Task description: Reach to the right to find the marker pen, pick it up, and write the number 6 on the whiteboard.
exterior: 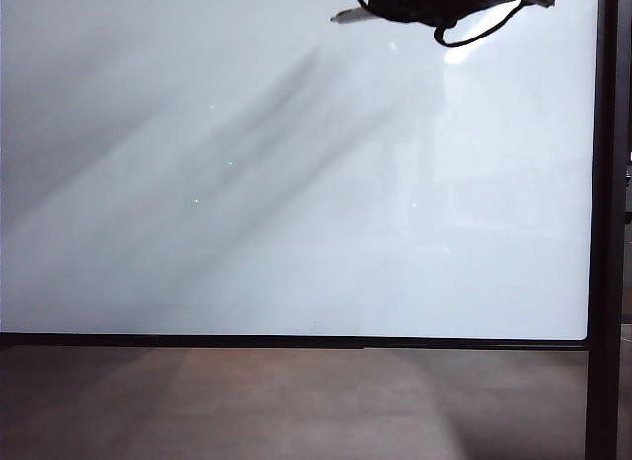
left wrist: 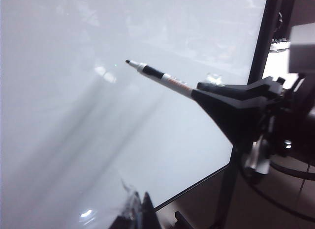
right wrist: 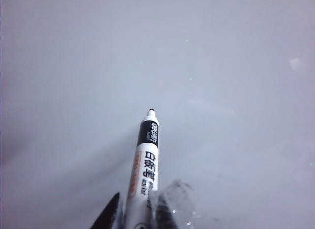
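Item: right gripper point(left wrist: 197, 95), upper right of the board, clamping the marker pen point(right wrist: 145, 165); the left gripper point(left wrist: 135, 212), out of the exterior view, is unreadable. You are approaching the blank whiteboard point(exterior: 247, 233); next, press tip to surface, gently.

Open room: the whiteboard point(exterior: 296, 184) face is left bare below the right gripper point(exterior: 380, 11).
Obstacle: the black post point(exterior: 602, 233) borders the whiteboard's right edge.
Left gripper point(left wrist: 140, 212): out of the exterior view.
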Robot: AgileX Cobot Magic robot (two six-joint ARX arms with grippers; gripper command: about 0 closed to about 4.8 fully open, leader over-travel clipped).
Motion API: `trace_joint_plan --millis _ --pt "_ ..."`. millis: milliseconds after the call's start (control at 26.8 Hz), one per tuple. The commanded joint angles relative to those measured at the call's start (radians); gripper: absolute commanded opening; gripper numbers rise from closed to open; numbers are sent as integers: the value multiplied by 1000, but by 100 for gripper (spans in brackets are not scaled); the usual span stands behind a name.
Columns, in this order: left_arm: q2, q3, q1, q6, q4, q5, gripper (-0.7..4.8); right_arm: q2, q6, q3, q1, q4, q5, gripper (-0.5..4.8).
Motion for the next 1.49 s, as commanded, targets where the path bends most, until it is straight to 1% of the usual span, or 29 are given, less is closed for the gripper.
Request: trace_joint_plan --millis 37,261,895,1156,1267,1491 --pt "-6 6 -1 -3 1 5 -5 21 -3 32 -9 24 29 30" --pt "-6 6 -1 -3 -10 7 -5 47 -3 82 -16 16 18 31" --pt "-6 6 -1 -3 -10 8 -5 113 -3 120 -16 15 22 30" --pt "-6 6 -1 -3 -10 7 -5 113 -2 120 -16 3 52 30" --pt "-6 6 -1 -3 -10 7 -5 113 -2 120 -16 2 92 30" --pt "-6 6 -1 -3 -10 7 -5 112 -2 120 -16 -4 136 30"
